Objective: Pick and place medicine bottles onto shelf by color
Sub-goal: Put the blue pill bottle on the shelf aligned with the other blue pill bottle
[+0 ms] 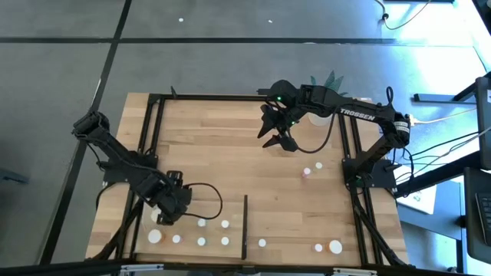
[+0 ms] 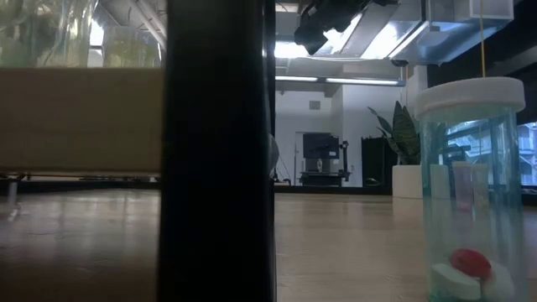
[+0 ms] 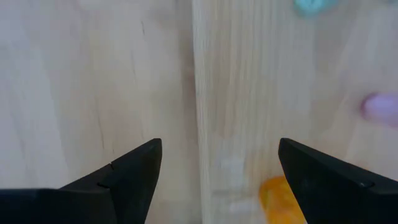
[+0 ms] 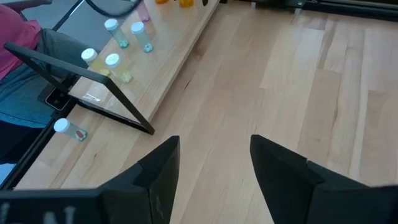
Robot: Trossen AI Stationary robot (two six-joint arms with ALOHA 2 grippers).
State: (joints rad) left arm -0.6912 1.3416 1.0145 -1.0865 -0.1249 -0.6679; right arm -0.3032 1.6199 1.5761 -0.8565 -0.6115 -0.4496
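Observation:
The shelf (image 1: 192, 211), a pale wood panel with a black upright strip (image 1: 245, 226), lies at the table's near left. Several white-capped medicine bottles (image 1: 225, 224) stand on it. Others stand right of the strip (image 1: 335, 246), and two stand farther out (image 1: 307, 172). My left gripper (image 1: 167, 211) hangs open over the shelf's left part, pointing down; an orange bottle (image 3: 280, 199) shows by one finger, untouched. My right gripper (image 1: 280, 142) hovers open over the table's far middle, holding nothing (image 4: 214, 140). In the low view, a clear bottle (image 2: 470, 193) stands close by.
A white pot with a spiky plant (image 1: 326, 96) stands at the far right behind the right arm. Black rails (image 1: 149, 138) frame the tabletop. Bare wood lies between the shelf and the right gripper. A person's pink sleeve (image 4: 15, 37) shows beyond the table's near edge.

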